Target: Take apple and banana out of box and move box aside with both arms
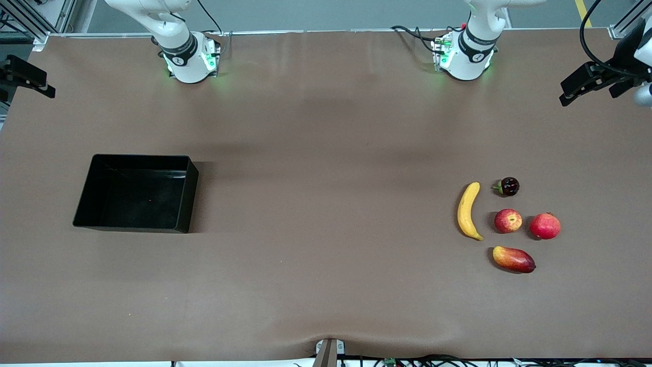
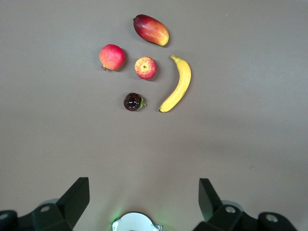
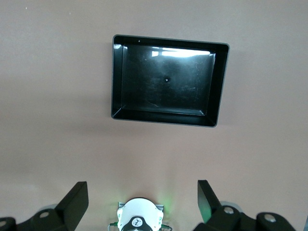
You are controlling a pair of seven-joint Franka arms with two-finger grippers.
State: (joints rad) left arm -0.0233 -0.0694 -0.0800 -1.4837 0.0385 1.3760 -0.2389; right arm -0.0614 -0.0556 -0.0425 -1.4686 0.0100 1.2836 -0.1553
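Observation:
A yellow banana (image 1: 468, 210) and a small red-yellow apple (image 1: 508, 220) lie side by side on the brown table toward the left arm's end. Both show in the left wrist view, the banana (image 2: 178, 84) and the apple (image 2: 146, 67). The black open-top box (image 1: 137, 196) stands empty toward the right arm's end and shows in the right wrist view (image 3: 166, 79). My left gripper (image 2: 144, 185) is open and empty, high over bare table between its base and the fruits. My right gripper (image 3: 143, 187) is open and empty, high over bare table between its base and the box. Both hands show in the front view.
A red pomegranate (image 1: 545, 226) lies beside the apple, a red-orange mango (image 1: 513, 259) nearer the front camera, and a small dark round fruit (image 1: 508, 186) farther from it. My black grippers hang at both table ends (image 1: 596, 81) (image 1: 25, 76).

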